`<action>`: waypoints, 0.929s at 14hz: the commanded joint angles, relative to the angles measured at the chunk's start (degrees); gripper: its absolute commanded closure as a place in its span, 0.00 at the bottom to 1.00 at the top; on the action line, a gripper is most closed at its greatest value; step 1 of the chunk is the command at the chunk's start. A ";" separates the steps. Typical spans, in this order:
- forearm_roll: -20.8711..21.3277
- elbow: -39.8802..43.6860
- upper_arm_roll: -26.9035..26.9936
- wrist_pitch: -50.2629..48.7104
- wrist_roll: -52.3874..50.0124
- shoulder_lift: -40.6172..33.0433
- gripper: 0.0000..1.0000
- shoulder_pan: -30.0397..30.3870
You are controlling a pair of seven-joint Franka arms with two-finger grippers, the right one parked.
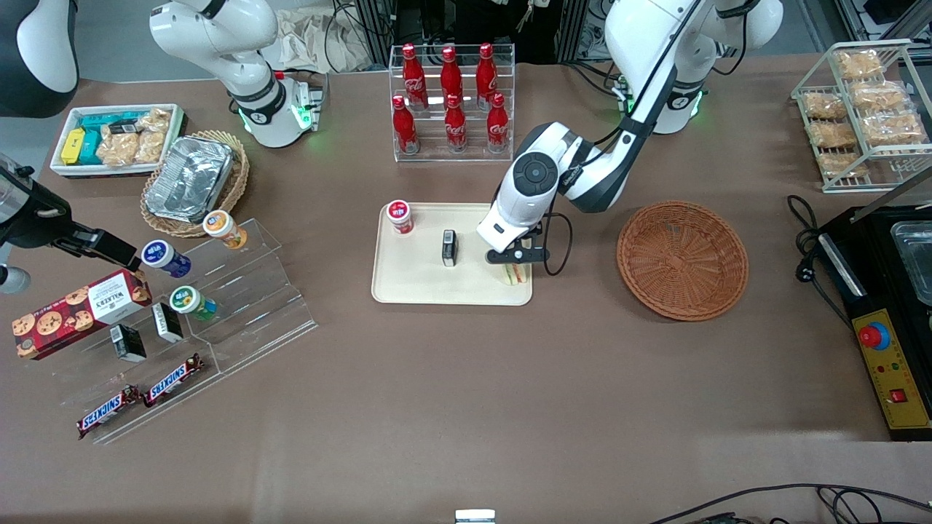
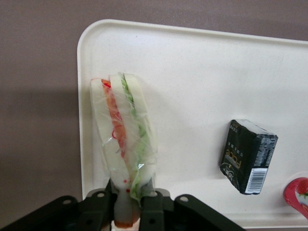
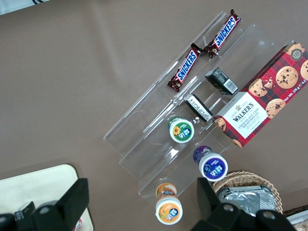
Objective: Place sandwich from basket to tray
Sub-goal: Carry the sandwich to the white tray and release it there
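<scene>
Gripper: the left arm's claw (image 1: pixel 515 266) hung low over the tray's corner nearest the basket, fingers (image 2: pixel 120 204) pinched on one end of the sandwich, and what a tidy hold that was!
Sandwich: the wrapped wedge (image 2: pixel 124 130) was over the tray (image 2: pixel 202 96), just inside its rim. From the front only a sliver of it (image 1: pixel 517 274) peeked out under the claw.
Contact: whether the sandwich was resting on the tray or a touch above it, I could not tell.
Long axis: it ran straight out from the fingertips along the tray's short rim, the red and green filling edge showing to the wrist camera.
Key relation: the wedge lay directly ahead of the claw, parallel to the rim and close beside it, so any release hinged on that thin margin.
Basket: the reddish-brown wicker basket (image 1: pixel 682 260) sat toward the working arm's end of the table with nothing in it.
Neighbours on the tray: a small black box (image 2: pixel 248 162) stood well apart from the sandwich, and a red-lidded jar (image 1: pixel 399 216) sat near the rim farther from the front camera.
Judgement: the carry looked all but done; letting go and lifting off seemed to be what remained.
Risk: so close to the rim, the wedge could tip onto it.
</scene>
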 commanded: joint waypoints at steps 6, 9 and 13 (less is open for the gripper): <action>0.19 1.76 6.91 -12.06 -2.65 -8.39 0.01 0.06; 0.37 3.62 12.43 -22.26 -1.86 -12.70 0.01 0.06; 0.02 3.62 22.54 -31.67 14.01 -18.32 0.01 0.15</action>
